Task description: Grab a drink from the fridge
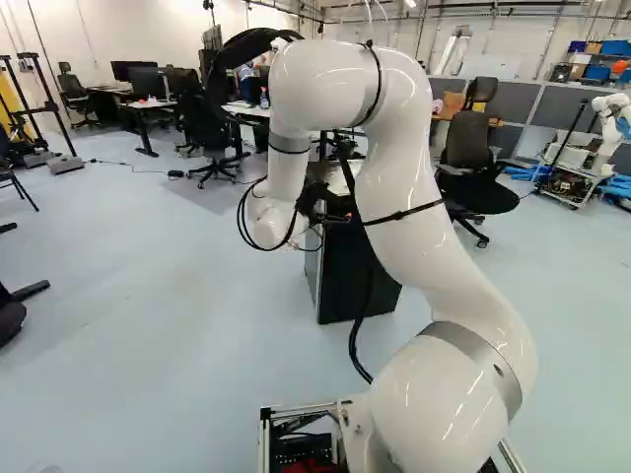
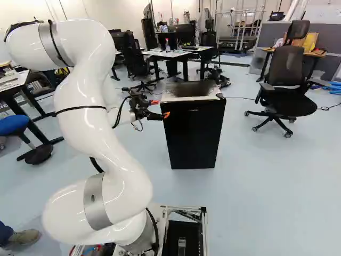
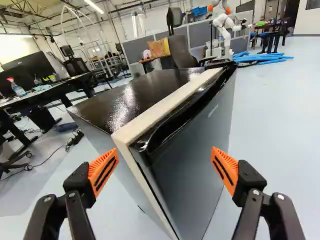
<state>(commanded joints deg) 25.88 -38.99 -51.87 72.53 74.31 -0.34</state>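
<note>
My arm (image 2: 104, 141): bent, reaching out beside the fridge (image 2: 193, 133).
My pincer (image 2: 161, 109): released, pads (image 3: 103, 172) wide apart.
Fridge: upright just ahead; top corner seen between my pads, contact cannot be told.
Chair (image 2: 285, 66): right of fridge, right base view.
Desk (image 2: 181, 52): beyond fridge.
Another robot (image 3: 225, 31): far back, near blue tubes (image 3: 260, 58).

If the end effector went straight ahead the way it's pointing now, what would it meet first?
Probably the fridge: its near upright edge, beside the door, lines up between the end effector's open fingers. How wide the gap is, I can't tell.
</note>
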